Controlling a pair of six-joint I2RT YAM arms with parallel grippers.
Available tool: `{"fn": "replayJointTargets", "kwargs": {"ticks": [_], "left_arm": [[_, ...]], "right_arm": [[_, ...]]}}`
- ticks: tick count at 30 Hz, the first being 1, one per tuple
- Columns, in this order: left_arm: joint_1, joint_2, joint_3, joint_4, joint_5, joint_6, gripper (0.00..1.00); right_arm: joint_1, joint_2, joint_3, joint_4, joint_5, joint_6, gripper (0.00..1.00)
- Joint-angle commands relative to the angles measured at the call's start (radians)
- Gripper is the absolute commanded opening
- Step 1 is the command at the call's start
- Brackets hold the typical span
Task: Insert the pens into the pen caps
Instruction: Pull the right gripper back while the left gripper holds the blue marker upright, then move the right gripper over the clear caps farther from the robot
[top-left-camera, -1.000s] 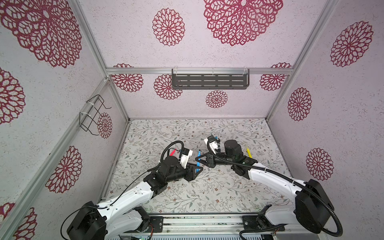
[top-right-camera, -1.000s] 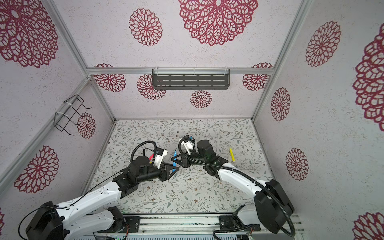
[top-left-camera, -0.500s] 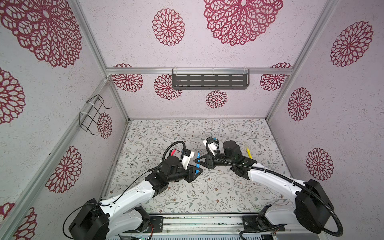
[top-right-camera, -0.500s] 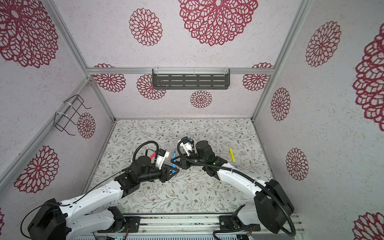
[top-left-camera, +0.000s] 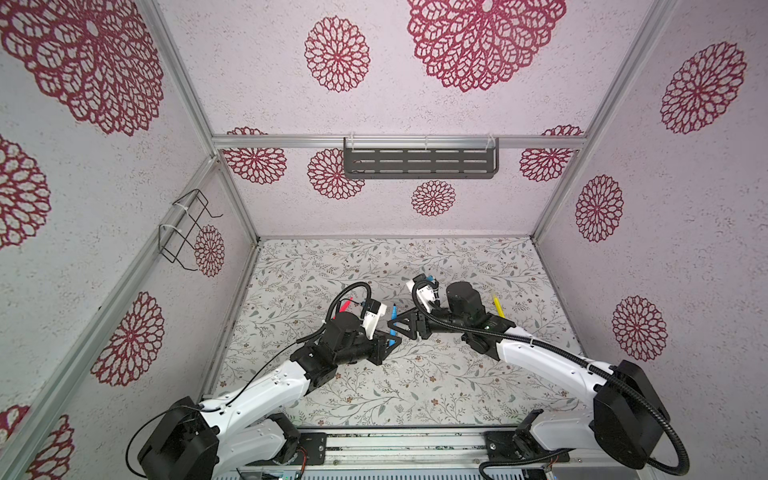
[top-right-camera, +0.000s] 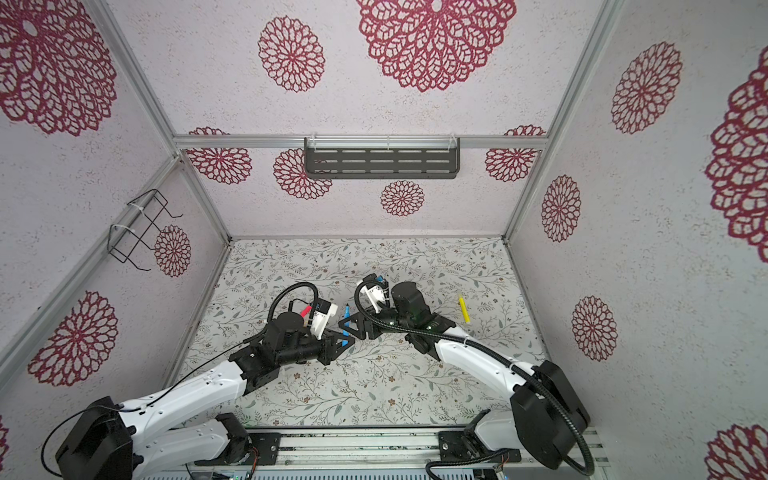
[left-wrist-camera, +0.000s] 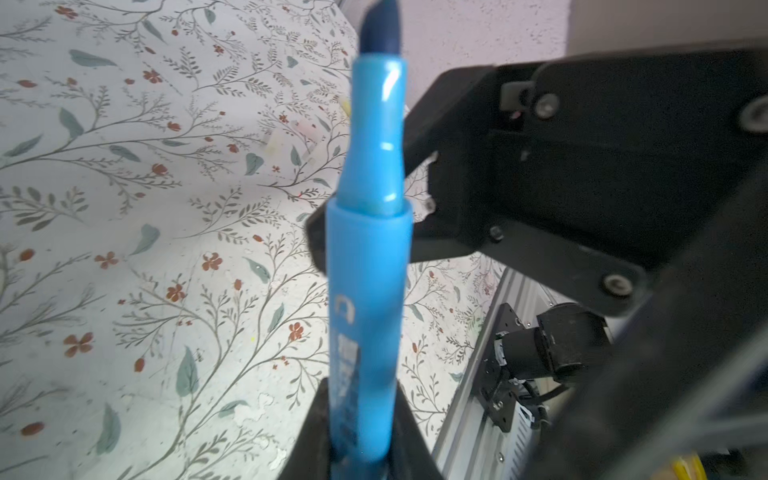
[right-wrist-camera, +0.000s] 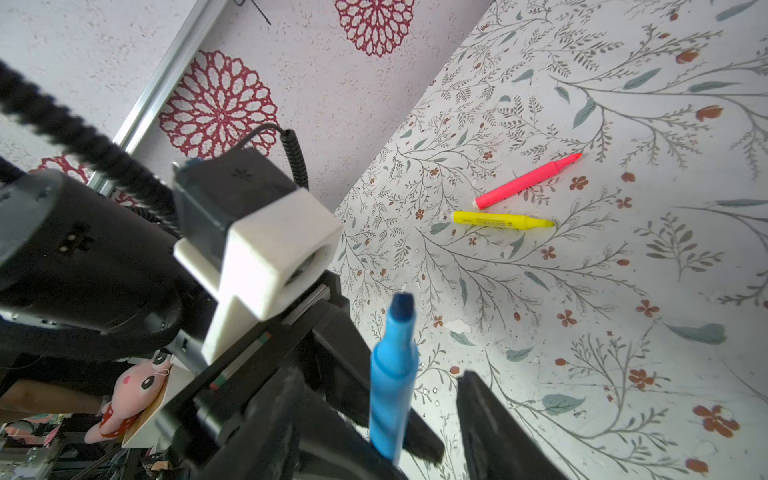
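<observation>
Blue pen (left-wrist-camera: 368, 291): raised off the bench, held by its lower barrel. The chisel tip is bare and points away from the left fingers. In both top views its long axis runs toward the rear wall, tip farthest back.
Left fingers (left-wrist-camera: 305, 449): clamped tight on the blue pen's barrel.
Right fingers (right-wrist-camera: 490, 424): spread apart on either side of the blue pen, a clear gap beside it; gripping nothing.
Red-pink pen (right-wrist-camera: 525, 180): flat on the bench, beyond the left arm.
Yellow pen (right-wrist-camera: 500, 220): flat, just beside the red-pink pen; butt ends close, tips splayed apart.
Second yellow pen (top-left-camera: 498, 305): flat, right of the right arm; long axis roughly front to rear, tip end unclear.
Bench (top-left-camera: 415, 374): floral mat.
</observation>
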Motion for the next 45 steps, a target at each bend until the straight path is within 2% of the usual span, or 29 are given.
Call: {"fn": "replayJointTargets", "kwargs": {"ticks": [1, 3, 5, 6, 9, 13, 18, 23, 27, 29, 30, 32, 37, 45], "left_arm": [[0.021, -0.022, 0.023, -0.069, -0.062, 0.017, 0.00], [0.033, -0.032, 0.020, -0.096, -0.076, 0.022, 0.00], [0.035, -0.044, 0.021, -0.130, -0.111, 0.033, 0.00], [0.036, -0.049, 0.024, -0.149, -0.128, 0.038, 0.00], [0.035, -0.056, 0.038, -0.210, -0.174, 0.056, 0.00], [0.036, -0.058, 0.042, -0.246, -0.207, 0.058, 0.00], [0.036, -0.074, 0.022, -0.253, -0.256, 0.046, 0.00], [0.035, -0.080, 0.014, -0.252, -0.262, 0.044, 0.00], [0.036, -0.067, 0.011, -0.254, -0.260, 0.043, 0.00], [0.035, -0.060, 0.009, -0.253, -0.259, 0.038, 0.00], [0.035, -0.058, 0.008, -0.253, -0.259, 0.037, 0.00], [0.035, -0.061, 0.003, -0.249, -0.259, 0.035, 0.00], [0.035, -0.079, -0.016, -0.241, -0.263, 0.026, 0.00], [0.035, -0.113, -0.044, -0.237, -0.279, 0.021, 0.00]], "right_arm": [[0.001, -0.083, 0.040, -0.047, 0.068, -0.053, 0.69], [-0.004, -0.122, 0.047, -0.113, 0.135, -0.077, 0.72], [-0.014, -0.159, 0.051, -0.169, 0.212, -0.092, 0.80], [-0.024, -0.180, 0.053, -0.203, 0.260, -0.094, 0.99], [-0.083, -0.212, 0.073, -0.330, 0.417, -0.089, 0.99], [-0.213, -0.223, 0.070, -0.392, 0.395, -0.087, 0.99], [-0.321, -0.194, 0.124, -0.524, 0.582, -0.101, 0.99], [-0.362, -0.094, 0.198, -0.592, 0.615, -0.148, 0.98], [-0.408, 0.005, 0.233, -0.602, 0.596, -0.061, 0.92], [-0.424, 0.058, 0.252, -0.615, 0.609, 0.002, 0.86], [-0.432, 0.090, 0.269, -0.635, 0.654, 0.053, 0.81], [-0.442, 0.152, 0.305, -0.690, 0.722, 0.151, 0.78], [-0.443, 0.295, 0.384, -0.766, 0.744, 0.312, 0.78], [-0.439, 0.387, 0.431, -0.833, 0.772, 0.603, 0.78]]}}
